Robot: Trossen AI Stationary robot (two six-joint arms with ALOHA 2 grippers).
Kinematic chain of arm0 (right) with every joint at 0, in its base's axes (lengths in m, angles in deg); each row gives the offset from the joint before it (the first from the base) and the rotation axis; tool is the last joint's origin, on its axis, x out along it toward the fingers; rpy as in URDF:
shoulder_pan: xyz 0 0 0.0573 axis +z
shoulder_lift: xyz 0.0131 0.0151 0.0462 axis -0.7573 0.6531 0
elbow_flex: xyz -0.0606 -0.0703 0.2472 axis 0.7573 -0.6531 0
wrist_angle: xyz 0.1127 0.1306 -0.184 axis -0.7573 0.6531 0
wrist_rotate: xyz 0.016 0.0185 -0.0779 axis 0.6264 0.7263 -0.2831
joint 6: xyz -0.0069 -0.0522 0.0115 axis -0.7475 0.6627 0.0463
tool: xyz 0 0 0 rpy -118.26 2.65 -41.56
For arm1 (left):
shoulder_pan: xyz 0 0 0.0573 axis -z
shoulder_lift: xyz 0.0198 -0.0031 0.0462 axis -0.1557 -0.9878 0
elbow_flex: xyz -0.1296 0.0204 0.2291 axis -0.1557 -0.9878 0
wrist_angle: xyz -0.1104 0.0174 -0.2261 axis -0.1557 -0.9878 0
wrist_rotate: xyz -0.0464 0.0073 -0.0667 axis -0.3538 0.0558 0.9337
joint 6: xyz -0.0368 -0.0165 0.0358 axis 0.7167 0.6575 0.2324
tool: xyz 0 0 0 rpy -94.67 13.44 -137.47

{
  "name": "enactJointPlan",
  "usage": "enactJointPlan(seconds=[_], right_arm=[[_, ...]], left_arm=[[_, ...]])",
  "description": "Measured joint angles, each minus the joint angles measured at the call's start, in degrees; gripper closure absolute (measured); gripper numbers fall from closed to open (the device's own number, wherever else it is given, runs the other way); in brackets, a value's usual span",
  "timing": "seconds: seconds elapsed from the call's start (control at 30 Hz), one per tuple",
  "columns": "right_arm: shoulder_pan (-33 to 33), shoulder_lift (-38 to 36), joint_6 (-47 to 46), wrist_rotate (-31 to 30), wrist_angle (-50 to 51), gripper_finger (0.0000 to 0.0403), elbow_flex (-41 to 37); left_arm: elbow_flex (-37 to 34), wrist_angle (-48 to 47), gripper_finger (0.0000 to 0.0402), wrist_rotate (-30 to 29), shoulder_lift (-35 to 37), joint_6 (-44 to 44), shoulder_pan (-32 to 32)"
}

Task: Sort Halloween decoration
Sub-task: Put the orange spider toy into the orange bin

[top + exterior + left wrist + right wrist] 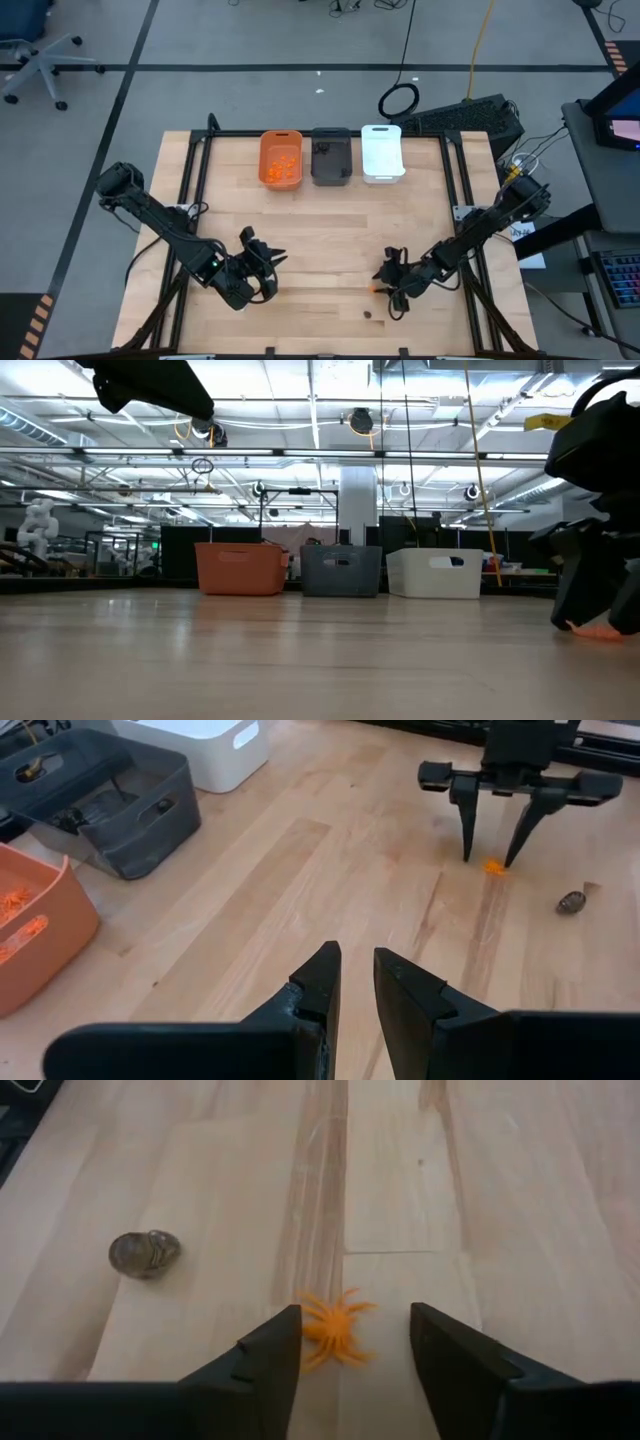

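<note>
Bins [330, 156] at far edge of surface [330, 230]. Brown lump [145, 1253] near orange spider [335, 1330]; right hand [355, 1342] open, straddling spider. Left hand [355, 982] nearly closed, empty.

Three bins line the far edge of the surface [330, 230] — orange bin [281, 159], dark grey bin [331, 157], white bin [382, 153] — with the right arm low near the front and the left raised.

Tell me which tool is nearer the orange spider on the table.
Right. The right tool is open and straddles the orange spider, a finger on either side. The left tool hovers apart from it, across the table's near middle, not holding anything.
</note>
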Motion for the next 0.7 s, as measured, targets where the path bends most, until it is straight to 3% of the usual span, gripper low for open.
enactJointPlan(seconds=[0.4, 0.7], right_arm=[[0.1, 1.8, 1.9, 1.0, -0.3, 0.0386, 0.1], [0.2, 1.4, 10.7, -0.5, -5.6, 0.0401, -0.2]], left_arm=[[0.0, 0.1, 0.0336, 0.0, 0.0, 0.0, 0.0], [0.0, 1.0, 0.0336, -1.5, 0.0, 0.1, -0.4]])
